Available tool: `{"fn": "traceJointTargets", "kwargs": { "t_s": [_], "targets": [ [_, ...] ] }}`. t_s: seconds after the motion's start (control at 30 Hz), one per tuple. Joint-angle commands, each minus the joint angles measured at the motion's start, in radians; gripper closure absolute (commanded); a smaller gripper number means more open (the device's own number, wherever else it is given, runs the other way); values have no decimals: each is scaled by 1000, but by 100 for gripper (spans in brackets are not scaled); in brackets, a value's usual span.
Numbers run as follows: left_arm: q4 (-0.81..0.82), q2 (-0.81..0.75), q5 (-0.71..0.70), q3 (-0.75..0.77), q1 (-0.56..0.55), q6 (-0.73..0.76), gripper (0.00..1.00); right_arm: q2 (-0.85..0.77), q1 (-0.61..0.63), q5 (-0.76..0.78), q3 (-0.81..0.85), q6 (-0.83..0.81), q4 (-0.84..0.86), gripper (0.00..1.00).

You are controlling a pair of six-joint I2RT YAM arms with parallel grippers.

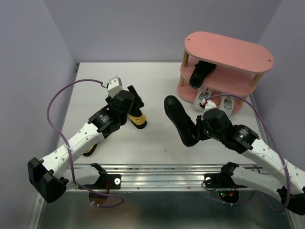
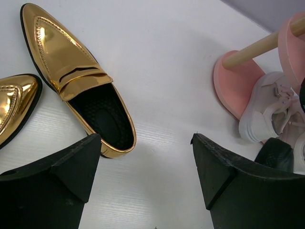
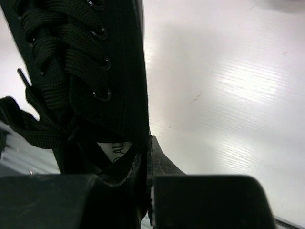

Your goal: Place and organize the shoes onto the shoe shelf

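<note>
Far-right corner: shelf [image 1: 228, 53], blk shoe [image 1: 198, 74] on mid tier, white sneakers [image 1: 228, 102] on bottom tier | centre of bench [image 1: 143, 148]: R gripper [image 1: 199, 129] clamped on 2nd blk shoe [image 1: 177, 117] at heel collar | left of centre: L gripper [image 2: 145, 157] open over gold shoe [image 2: 81, 81]

Left fingers [image 2: 62, 181] spread, right fingers [image 3: 205, 200] pinched (both arms extended).

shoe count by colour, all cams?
Gold shoes: 2
Black shoes: 2
White sneakers: 2
Total: 6
</note>
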Motion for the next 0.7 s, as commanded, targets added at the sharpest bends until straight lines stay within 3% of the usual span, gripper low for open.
{"fn": "traceJointTargets", "kwargs": {
  "t_s": [0.0,0.07,0.2,0.3,0.4,0.67],
  "targets": [
    [38,-1,-11,29,6,16,12,-77,0,226,122,62,30,99],
    [40,-1,-8,29,8,21,12,-103,0,398,159,132,-4,99],
    [44,-1,-5,26,8,28,12,-130,0,582,210,247,-119,99],
    [55,3,4,18,9,36,12,-79,0,718,274,417,-346,99],
    [57,14,15,20,11,44,13,-13,0,777,293,531,-456,99],
    [75,37,39,50,12,51,13,22,0,801,287,565,-455,99]
  ]
}}
